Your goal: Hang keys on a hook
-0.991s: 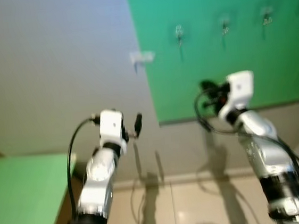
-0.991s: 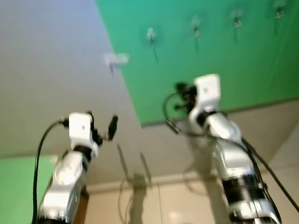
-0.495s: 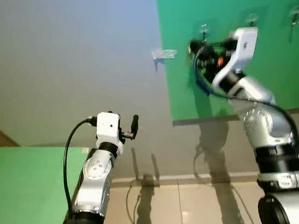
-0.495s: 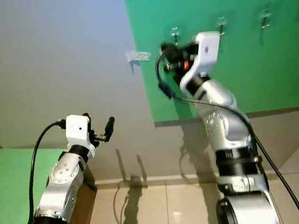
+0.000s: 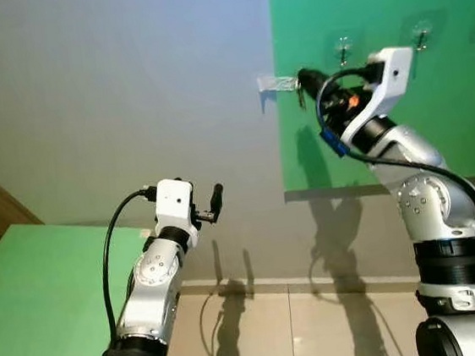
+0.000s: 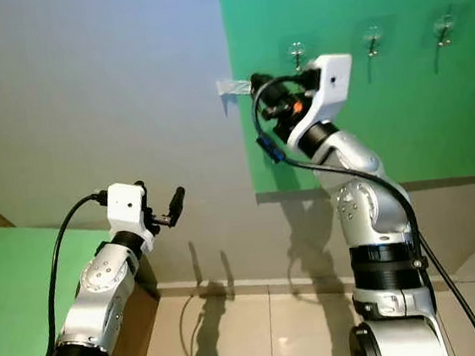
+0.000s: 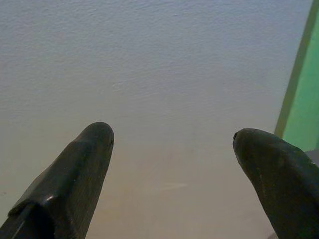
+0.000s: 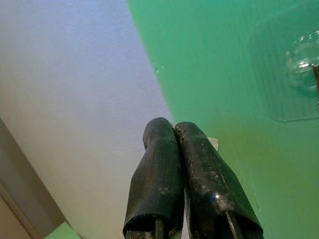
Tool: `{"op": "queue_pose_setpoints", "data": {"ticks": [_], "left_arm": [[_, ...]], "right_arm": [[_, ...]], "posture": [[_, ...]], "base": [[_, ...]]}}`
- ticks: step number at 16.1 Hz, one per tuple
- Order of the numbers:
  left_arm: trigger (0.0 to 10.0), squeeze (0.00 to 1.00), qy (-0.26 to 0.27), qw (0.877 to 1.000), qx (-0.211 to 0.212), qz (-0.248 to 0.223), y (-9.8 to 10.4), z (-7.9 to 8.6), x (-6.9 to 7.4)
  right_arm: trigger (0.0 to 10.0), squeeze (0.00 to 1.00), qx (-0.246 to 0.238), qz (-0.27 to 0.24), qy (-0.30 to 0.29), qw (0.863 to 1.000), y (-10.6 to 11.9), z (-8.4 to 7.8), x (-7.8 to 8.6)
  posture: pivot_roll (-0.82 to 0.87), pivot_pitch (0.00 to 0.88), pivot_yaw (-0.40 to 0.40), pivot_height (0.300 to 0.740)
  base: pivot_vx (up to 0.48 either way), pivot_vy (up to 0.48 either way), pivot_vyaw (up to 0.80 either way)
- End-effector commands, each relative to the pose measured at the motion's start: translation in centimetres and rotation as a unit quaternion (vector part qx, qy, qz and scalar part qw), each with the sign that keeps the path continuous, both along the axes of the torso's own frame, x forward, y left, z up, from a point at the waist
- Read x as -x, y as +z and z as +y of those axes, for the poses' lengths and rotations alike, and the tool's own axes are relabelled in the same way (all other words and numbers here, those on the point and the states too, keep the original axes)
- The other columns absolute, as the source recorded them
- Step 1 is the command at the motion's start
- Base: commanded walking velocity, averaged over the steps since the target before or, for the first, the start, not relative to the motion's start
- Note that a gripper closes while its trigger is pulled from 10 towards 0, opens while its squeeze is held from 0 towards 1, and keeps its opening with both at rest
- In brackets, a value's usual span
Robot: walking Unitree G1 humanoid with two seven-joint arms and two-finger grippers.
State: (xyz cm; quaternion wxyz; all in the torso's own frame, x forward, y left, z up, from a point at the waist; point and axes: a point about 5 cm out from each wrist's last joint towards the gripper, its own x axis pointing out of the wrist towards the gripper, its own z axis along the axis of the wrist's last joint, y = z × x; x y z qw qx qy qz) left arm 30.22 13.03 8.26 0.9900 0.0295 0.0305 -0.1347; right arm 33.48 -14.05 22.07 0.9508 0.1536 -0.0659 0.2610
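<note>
While the right end effector (image 8: 173, 130), fingers pressed together, reaches toward the hook (image 5: 343, 46) at its one o'clock, the left end effector (image 7: 172, 144) gapes wide.

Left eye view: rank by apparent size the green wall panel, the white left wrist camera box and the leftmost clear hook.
1. Green wall panel
2. White left wrist camera box, though nearer the camera
3. Leftmost clear hook

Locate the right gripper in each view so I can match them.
Left eye view: right gripper, upper middle, at the green panel's edge.
Right eye view: gripper upper middle.
Right wrist view: centre, fingers shut.
Left wrist view: grey wall, panel edge.
Landmark: leftmost clear hook.
</note>
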Motion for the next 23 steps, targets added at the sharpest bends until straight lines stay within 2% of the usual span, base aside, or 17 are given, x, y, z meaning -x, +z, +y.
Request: {"op": "queue_pose_setpoints", "data": {"ticks": [1,5,7,11,14,23], "left_arm": [[10.0,0.0,-0.001,1.0,-0.003,0.004,-0.1,0.2,0.1],[10.0,0.0,-0.004,1.0,-0.004,0.006,-0.2,0.2,0.2],[10.0,0.0,-0.008,1.0,-0.005,0.007,-0.2,0.1,0.2],[10.0,0.0,-0.013,1.0,-0.007,0.008,-0.2,0.0,0.0],[10.0,0.0,-0.017,1.0,-0.007,0.009,-0.3,-0.2,0.0],[10.0,0.0,-0.012,1.0,-0.006,0.006,-0.3,-0.1,0.2]], "right_arm": [[0.0,0.0,0.008,-0.01,0.012,1.0,0.4,0.1,0.5],[0.0,0.0,0.043,-0.004,-0.014,0.999,-0.5,-1.3,1.3],[0.0,0.0,0.08,-0.014,-0.047,0.996,-0.7,-2.4,1.5],[0.0,0.0,0.099,-0.022,-0.105,0.989,-0.8,-3.7,1.2],[0.0,0.0,0.097,-0.022,-0.123,0.987,-0.9,-3.8,0.8],[0.0,0.0,0.081,-0.051,-0.089,0.991,1.0,-2.9,-0.1]], "posture": [[-0.23,0.0,0.116,0.74],[-0.24,0.0,0.13,0.74],[-0.25,0.0,0.138,0.74],[-0.25,0.0,0.142,0.74],[-0.25,0.0,0.139,0.74],[-0.23,0.0,0.123,0.74]], "base": [[0.0,0.0,0.0],[0.0,0.0,0.0],[0.0,0.0,0.0],[0.0,0.0,0.0],[0.0,0.0,0.0],[0.0,0.0,0.0]]}}
